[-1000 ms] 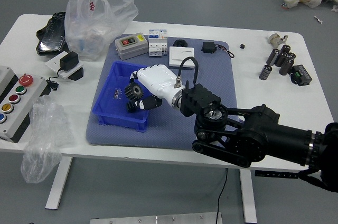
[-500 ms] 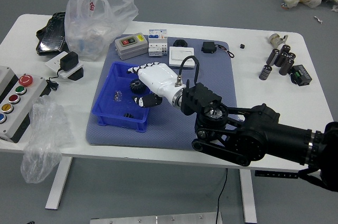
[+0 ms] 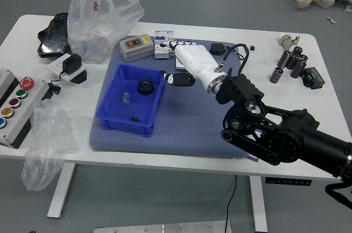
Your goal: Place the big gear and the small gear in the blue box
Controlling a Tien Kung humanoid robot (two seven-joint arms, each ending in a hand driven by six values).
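Big gear (image 3: 146, 86) and small gear (image 3: 133, 119) in the blue box (image 3: 118, 117), right hand (image 3: 201, 67) near its edge, fingers (image 3: 180, 79) wide apart.

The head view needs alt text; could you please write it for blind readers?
The robot's right hand hovers, open and empty, beside a blue box holding a black gear and smaller items. The box sits on a gray mat on a white table.

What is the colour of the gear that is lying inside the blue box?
The gear is black; it shows best in the head view.
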